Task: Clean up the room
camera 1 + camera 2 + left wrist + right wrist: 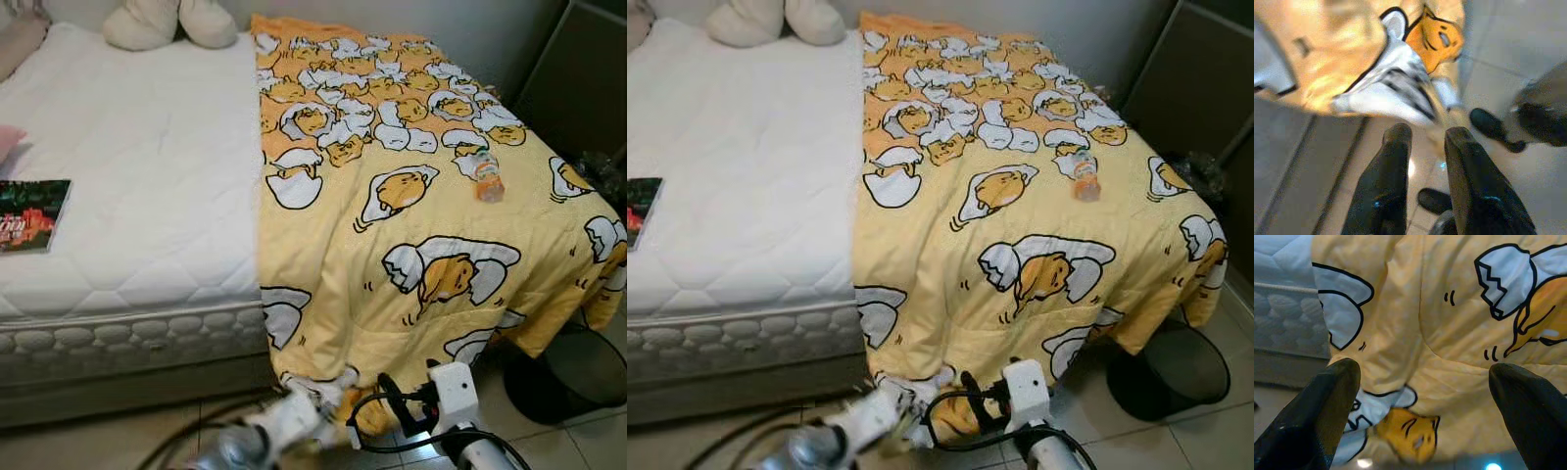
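Right wrist view: our right gripper [1422, 406] spreads wide before the blanket [1449, 333]; left gripper [1425, 142] partly open, empty. We should pinch the hem squarely.

1 yellow blanket [411, 245], 1 bottle [487, 178], 1 book [29, 213], 1 plush toy, 2 pillows [167, 22], 1 bin [573, 377], 2 grippers: left gripper [1427, 139], right gripper [1422, 372].

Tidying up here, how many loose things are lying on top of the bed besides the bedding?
3: a bottle on the yellow blanket toward the bed's right side, a book on the bare white mattress at its left edge, and a cream plush toy at the bed's back. Others could be hidden beyond view.
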Available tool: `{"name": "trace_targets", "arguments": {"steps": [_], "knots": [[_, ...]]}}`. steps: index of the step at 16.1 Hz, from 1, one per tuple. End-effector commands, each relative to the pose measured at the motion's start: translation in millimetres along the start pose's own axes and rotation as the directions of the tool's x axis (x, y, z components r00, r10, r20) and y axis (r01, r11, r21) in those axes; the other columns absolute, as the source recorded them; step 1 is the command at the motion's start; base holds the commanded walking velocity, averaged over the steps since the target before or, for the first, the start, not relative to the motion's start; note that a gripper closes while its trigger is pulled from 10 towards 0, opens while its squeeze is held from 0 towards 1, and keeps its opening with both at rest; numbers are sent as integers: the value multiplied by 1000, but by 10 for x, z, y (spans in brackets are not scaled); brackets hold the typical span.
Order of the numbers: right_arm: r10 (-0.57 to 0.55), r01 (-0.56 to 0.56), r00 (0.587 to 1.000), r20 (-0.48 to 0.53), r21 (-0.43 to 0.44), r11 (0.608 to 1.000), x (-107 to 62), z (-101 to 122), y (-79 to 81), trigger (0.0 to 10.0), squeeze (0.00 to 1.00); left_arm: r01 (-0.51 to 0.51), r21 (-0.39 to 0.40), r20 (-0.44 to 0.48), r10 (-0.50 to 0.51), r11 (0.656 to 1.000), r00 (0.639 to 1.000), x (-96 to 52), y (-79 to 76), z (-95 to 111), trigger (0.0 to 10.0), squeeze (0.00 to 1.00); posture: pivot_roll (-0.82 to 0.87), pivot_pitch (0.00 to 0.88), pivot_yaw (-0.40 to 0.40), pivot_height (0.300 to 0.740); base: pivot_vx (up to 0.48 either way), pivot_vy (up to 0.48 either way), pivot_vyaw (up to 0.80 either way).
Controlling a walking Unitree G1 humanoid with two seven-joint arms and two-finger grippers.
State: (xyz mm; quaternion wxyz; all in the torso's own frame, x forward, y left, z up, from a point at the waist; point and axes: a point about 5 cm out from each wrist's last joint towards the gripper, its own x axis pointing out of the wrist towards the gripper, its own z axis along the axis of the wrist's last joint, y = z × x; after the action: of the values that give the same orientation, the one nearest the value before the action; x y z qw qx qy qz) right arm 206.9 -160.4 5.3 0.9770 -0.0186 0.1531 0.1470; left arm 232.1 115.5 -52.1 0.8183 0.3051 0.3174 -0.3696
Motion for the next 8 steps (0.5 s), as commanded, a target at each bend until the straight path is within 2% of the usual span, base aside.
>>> {"name": "trace_targets", "arguments": {"steps": [1,2,3,5,7,8], "knots": [[-30,30,999,-15,15,999,-41,-49,-50,10000,0,-17,-19,-11,16,1000,1000,-21,-5,-67,10000,1000,16,71,-59,740,0,0,0],[-59,59,998,10,28,998,-12,1,-72,10000,0,-156,-127,22,160,980,987,-111,279,-101,10000,1000,31,30,-42,740,0,0,0],[-80,78,996,38,38,996,23,65,-89,10000,0,-250,-222,58,268,942,962,-188,501,-86,10000,1000,41,9,-34,740,0,0,0],[-100,97,993,64,48,994,114,137,-118,10000,0,-293,-281,105,333,914,937,-276,697,-60,10000,1000,65,0,-12,740,0,0,0],[-126,122,989,78,55,991,171,171,-155,10000,0,-317,-278,113,358,907,927,-320,757,-78,10000,1000,87,0,4,740,0,0,0],[-175,170,978,110,60,984,236,265,-222,10000,0,-380,-388,150,465,839,873,-362,902,27,10000,1000,93,0,8,740,0,0,0]]}}
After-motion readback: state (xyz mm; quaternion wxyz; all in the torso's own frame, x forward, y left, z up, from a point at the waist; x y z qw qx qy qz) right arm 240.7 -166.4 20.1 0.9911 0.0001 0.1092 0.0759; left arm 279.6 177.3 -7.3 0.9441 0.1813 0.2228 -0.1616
